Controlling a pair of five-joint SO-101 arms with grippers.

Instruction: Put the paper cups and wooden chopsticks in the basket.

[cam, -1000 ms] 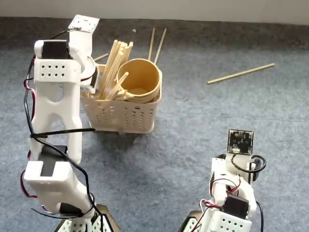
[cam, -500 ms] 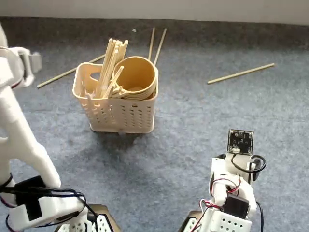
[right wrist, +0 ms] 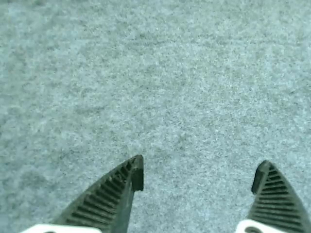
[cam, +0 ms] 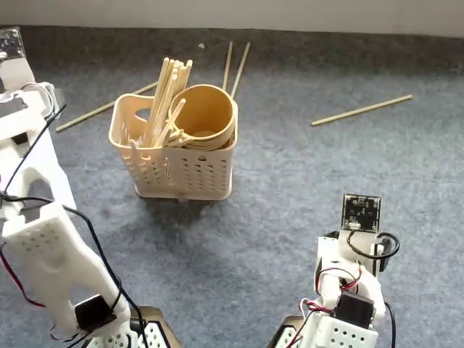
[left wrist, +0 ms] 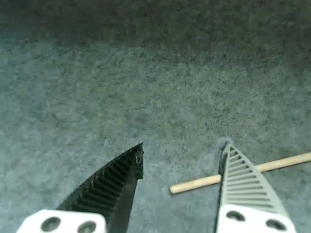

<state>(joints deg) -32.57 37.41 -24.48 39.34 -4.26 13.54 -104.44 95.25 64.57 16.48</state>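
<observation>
Your left gripper (left wrist: 182, 153) hangs over the desk (cam: 290, 188) with its fingers spread wide. The end of a loose chopstick (left wrist: 194, 183) lies between them, running on under the pale finger. Your right gripper (right wrist: 200, 167) is also wide open, above bare grey cover. The basket (cam: 181, 174) holds the paper cups (cam: 206, 116) and a chopstick bundle (cam: 165, 90). There is open room to its right, out to a stray chopstick (cam: 361, 110). A chopstick pair (cam: 235, 61) lies behind the basket, near the far edge.

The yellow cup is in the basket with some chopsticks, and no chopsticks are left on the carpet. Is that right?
Not quite. The paper cup is in the basket with some chopsticks, but loose chopsticks lie on the carpet: one to the right, two behind the basket and one to its left. The high view shows it.
</observation>
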